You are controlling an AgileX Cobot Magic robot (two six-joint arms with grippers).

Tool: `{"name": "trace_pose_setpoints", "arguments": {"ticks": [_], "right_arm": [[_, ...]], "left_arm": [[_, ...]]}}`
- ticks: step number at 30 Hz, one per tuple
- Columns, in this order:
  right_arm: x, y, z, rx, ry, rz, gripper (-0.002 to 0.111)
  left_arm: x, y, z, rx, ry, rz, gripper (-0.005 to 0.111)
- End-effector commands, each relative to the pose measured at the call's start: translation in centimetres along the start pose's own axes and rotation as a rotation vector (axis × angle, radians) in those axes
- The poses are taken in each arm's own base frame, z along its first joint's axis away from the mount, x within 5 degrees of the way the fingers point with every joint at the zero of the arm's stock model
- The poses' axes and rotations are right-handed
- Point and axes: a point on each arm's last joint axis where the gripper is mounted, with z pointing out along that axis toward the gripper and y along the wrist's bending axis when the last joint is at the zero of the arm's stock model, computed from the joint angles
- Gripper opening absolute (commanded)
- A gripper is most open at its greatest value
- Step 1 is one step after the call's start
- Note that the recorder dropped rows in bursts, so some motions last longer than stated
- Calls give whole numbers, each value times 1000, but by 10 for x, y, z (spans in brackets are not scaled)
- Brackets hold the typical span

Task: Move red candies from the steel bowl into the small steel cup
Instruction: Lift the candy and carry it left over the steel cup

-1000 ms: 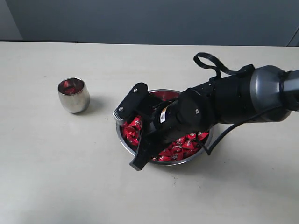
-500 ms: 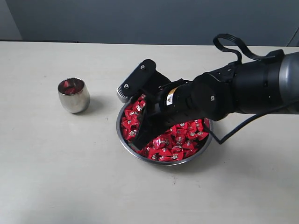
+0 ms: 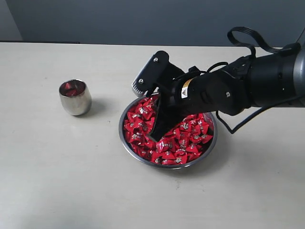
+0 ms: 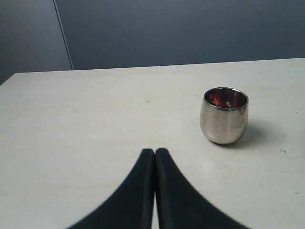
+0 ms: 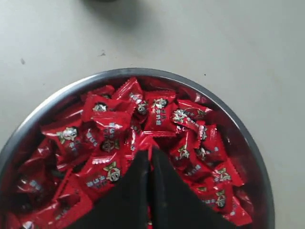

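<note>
The steel bowl point(image 3: 129, 150) sits mid-table, heaped with red candies point(image 3: 183, 141). My right gripper point(image 3: 155, 136) reaches over the heap from the right, its tips above the sweets. In the right wrist view the black fingers of the right gripper point(image 5: 150, 151) are pressed together, pinching the edge of a red candy point(image 5: 151, 141), with the steel bowl's rim point(image 5: 38, 114) around them. The small steel cup point(image 3: 75, 98) stands left of the bowl with red showing inside. My left gripper point(image 4: 155, 151) is shut and empty over bare table, short of the small steel cup point(image 4: 225, 115).
A black cable point(image 3: 248, 38) loops above the right arm. The pale table point(image 3: 57, 171) runs to a dark wall point(image 3: 143, 19) at the back. The left arm does not show in the exterior view.
The right arm swung from the bowl's front-left rim up and rightward, over the bowl's middle. Its fingers, shut a second ago, have stayed together above the candy heap.
</note>
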Motion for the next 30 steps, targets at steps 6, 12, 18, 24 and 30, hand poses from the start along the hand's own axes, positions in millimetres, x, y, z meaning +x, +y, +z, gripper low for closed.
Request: {"name": "trace_pose_setpoints", "arguments": {"ticks": [6,12,18,24,30], "right_arm": [[7,-3,-3,12,66,-287,-1],[7,-3,-3,13,69,-380,-1],[3,-5,-3,39,29,-474,-1],[-14,-9,-4,112,-150,-338,-1],[-38,-21,-1,153,-242,-107,-1]], "left_arm": [[1,0,0,0,-2,-5,0],[1,0,0,0,-2,-5,0],[1,0,0,0,-2,-5,0],[1,0,0,0,-2,-5,0],[1,0,0,0,-2,-5,0]]}}
